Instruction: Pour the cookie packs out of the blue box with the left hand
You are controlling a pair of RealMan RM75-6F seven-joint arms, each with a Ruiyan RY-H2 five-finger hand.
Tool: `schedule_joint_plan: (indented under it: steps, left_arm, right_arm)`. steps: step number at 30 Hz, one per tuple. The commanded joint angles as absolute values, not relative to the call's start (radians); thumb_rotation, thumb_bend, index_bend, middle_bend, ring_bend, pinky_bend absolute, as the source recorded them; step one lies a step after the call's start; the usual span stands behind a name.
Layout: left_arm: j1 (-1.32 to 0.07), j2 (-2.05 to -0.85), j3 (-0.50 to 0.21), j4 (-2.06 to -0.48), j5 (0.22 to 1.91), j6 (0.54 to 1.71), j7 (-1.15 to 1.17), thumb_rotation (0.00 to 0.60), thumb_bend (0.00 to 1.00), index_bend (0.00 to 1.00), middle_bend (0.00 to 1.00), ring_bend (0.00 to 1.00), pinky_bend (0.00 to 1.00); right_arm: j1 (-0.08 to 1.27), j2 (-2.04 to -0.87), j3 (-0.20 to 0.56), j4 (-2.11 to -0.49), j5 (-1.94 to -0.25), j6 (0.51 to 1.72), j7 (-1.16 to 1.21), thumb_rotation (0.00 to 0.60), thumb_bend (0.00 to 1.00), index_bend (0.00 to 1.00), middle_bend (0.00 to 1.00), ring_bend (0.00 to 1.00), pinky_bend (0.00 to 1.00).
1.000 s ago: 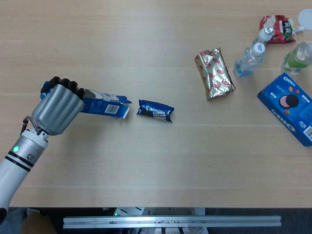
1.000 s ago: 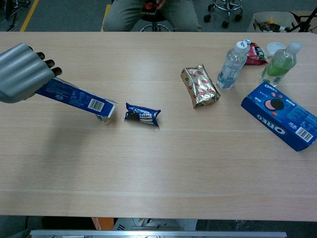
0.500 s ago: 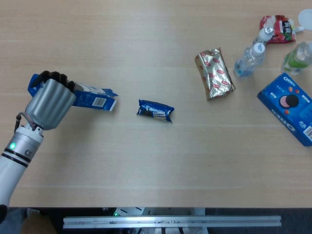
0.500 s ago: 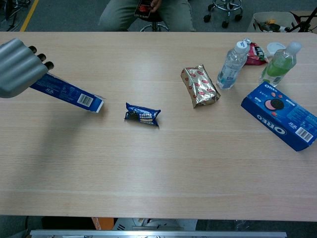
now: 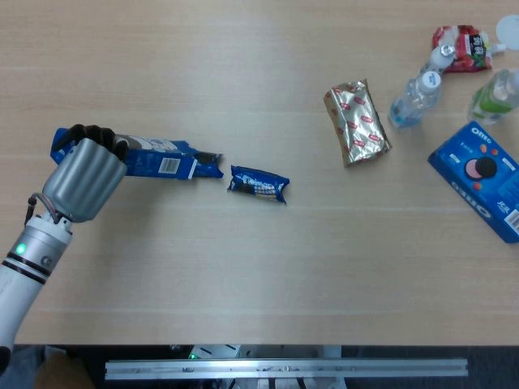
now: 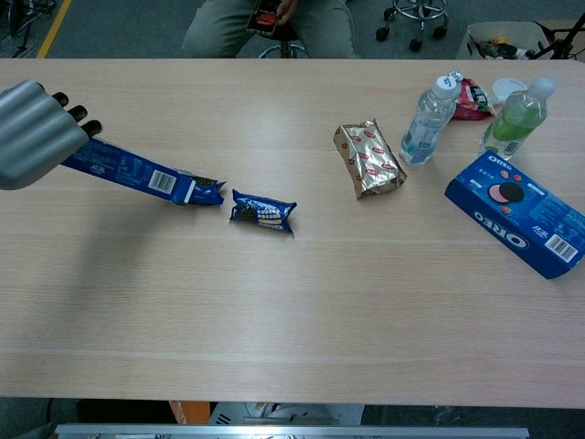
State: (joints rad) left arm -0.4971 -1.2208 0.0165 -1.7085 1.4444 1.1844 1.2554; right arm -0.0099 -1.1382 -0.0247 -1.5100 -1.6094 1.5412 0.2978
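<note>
One hand only shows, the left hand [image 5: 83,177], a ribbed grey metal shell with dark fingers curled tight round the closed end of the blue box [image 5: 154,163], a long slim cardboard carton with a white barcode patch near its mouth. In the chest view the left hand [image 6: 35,133] holds the blue box [image 6: 137,172] slanted, its gripped end high at the far left and its open end low over the pale wood-grain table [image 5: 259,267]. A dark cookie pack [image 6: 207,189] pokes from that open end, partly out; whether it touches the table cannot be told. Just right of it lies a second cookie pack [image 5: 258,183], a crinkled glossy blue wrapper with sealed crimped ends, flat on the table [image 6: 292,320] and apart from the box mouth. Further right and farther off sits a gold foil packet [image 5: 358,121] with red marks, its surface creased and shiny. Beyond that, at the far right, stand a clear plastic water bottle [image 5: 414,100] and a green-tinted bottle [image 5: 493,96], with a red pouch [image 5: 459,46] behind them. A second, wider blue Oreo box [image 5: 480,176] lies flat at the right edge.
</note>
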Motion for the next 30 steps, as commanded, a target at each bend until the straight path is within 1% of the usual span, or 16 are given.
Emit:
schedule_joint_plan:
  steps: [1,11,15,18,20,25,30]
  left_arm:
    - [-0.497,-1.211,0.015,-1.714,1.445,1.186,1.251,0.6,0.27,0.35,0.42,0.46,0.65]
    - [-0.472,-1.18,0.011,-1.707,1.43,1.214,1.19,0.6,0.27,0.35,0.42,0.46,0.65]
    - [-0.46,-1.16,0.011,-1.7,1.435,1.228,1.122,0.6,0.27,0.35,0.42,0.46,0.65]
    - [-0.448,-1.147,0.004,-1.695,1.436,1.243,1.035,0.6,0.27,0.35,0.42,0.46,0.65]
    - [-0.438,-1.139,-0.005,-1.705,1.408,1.24,0.963,0.6,0.27,0.35,0.42,0.46,0.65]
    - [-0.432,-1.135,-0.024,-1.733,1.349,1.214,0.843,0.6,0.27,0.35,0.42,0.46,0.65]
    - [-0.432,-1.134,-0.032,-1.763,1.333,1.183,0.695,0.6,0.27,0.35,0.42,0.46,0.65]
  right_arm:
    - [-0.011,-1.139,-0.025,-1.509,-1.609,1.542,0.299,0.6,0.23,0.19,0.25,0.16,0.18]
    - [-0.012,-1.136,-0.024,-1.508,-1.612,1.549,0.302,0.6,0.23,0.19,0.25,0.16,0.18]
    - [-0.012,-1.136,-0.025,-1.51,-1.612,1.549,0.301,0.6,0.23,0.19,0.25,0.16,0.18]
    - [-0.012,-1.136,-0.025,-1.513,-1.613,1.548,0.298,0.6,0.23,0.19,0.25,0.16,0.18]
    - [-0.011,-1.134,-0.026,-1.515,-1.615,1.547,0.295,0.6,0.23,0.19,0.25,0.16,0.18]
    - [-0.01,-1.133,-0.026,-1.52,-1.614,1.545,0.29,0.6,0.23,0.19,0.25,0.16,0.18]
    - [-0.012,-1.128,-0.026,-1.523,-1.611,1.546,0.288,0.6,0.23,0.19,0.25,0.16,0.18]
